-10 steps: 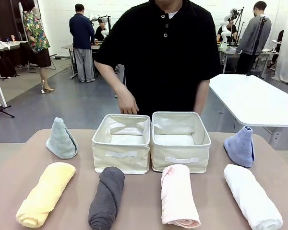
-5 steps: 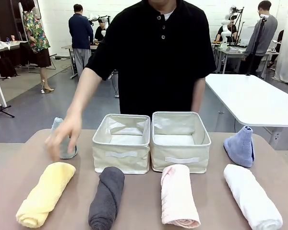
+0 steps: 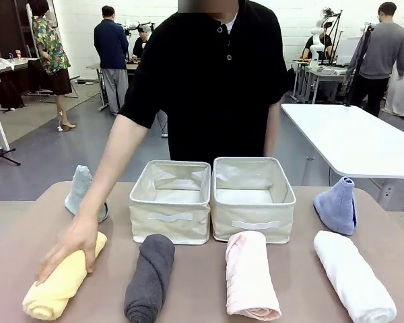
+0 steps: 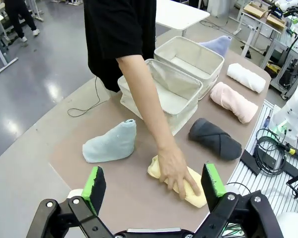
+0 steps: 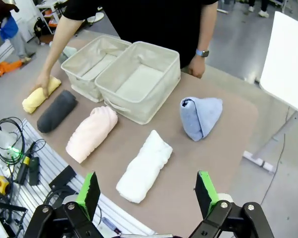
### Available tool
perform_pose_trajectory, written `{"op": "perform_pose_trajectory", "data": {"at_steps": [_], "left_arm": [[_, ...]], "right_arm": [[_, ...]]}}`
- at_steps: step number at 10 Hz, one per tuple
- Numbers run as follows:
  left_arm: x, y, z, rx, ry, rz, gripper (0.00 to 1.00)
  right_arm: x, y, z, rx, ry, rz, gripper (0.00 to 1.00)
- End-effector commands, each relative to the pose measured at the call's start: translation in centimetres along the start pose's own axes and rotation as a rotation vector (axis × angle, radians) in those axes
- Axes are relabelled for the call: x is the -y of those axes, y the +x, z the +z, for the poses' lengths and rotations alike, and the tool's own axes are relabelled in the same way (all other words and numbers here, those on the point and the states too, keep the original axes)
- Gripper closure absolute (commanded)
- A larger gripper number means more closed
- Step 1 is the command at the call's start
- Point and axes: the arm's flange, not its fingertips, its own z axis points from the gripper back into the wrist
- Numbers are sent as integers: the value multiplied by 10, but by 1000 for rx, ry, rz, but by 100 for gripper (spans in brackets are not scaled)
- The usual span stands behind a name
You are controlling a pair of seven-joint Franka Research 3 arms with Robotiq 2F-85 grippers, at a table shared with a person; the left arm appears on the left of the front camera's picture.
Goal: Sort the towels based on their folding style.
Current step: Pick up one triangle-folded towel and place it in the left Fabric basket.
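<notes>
Where the person's hand (image 3: pixel 71 245) lies: on the yellow roll (image 3: pixel 54 291), at the table's (image 3: pixel 202 286) front left.
Row before the bins (image 3: pixel 168 229): dark grey roll (image 3: pixel 150 276), pink roll (image 3: pixel 249 276), white roll (image 3: pixel 353 276).
Beside the bins: pale green cone (image 3: pixel 77 190) left, light blue cone (image 3: pixel 337 205) right.
Left tool (image 4: pixel 154 181): wide, empty.
Right tool (image 5: pixel 147 192): wide, empty.

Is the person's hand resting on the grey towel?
No, the person's hand lies on the yellow towel; the grey towel lies untouched beside it.

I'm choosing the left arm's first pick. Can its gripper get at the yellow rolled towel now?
Probably not: the person's hand lies on the yellow rolled towel, covering its middle. The left gripper, jaws open, points toward it, but descending would meet the hand.
</notes>
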Motion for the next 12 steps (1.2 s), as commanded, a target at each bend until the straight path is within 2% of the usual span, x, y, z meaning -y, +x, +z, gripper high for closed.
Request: {"op": "perform_pose_trajectory", "data": {"at_steps": [1, 8, 11, 12], "left_arm": [[-1, 0, 2, 13, -8, -3, 0], [0, 0, 0, 0, 0, 1, 0], [-12, 42, -50, -402, -9, -281, 0], [-14, 52, -68, -484, -48, -362, 0]], "right_arm": [[1, 0, 0, 1, -13, -8, 0], [1, 0, 0, 1, -13, -8, 0], [1, 0, 0, 1, -13, -8, 0], [1, 0, 0, 1, -13, -8, 0]]}}
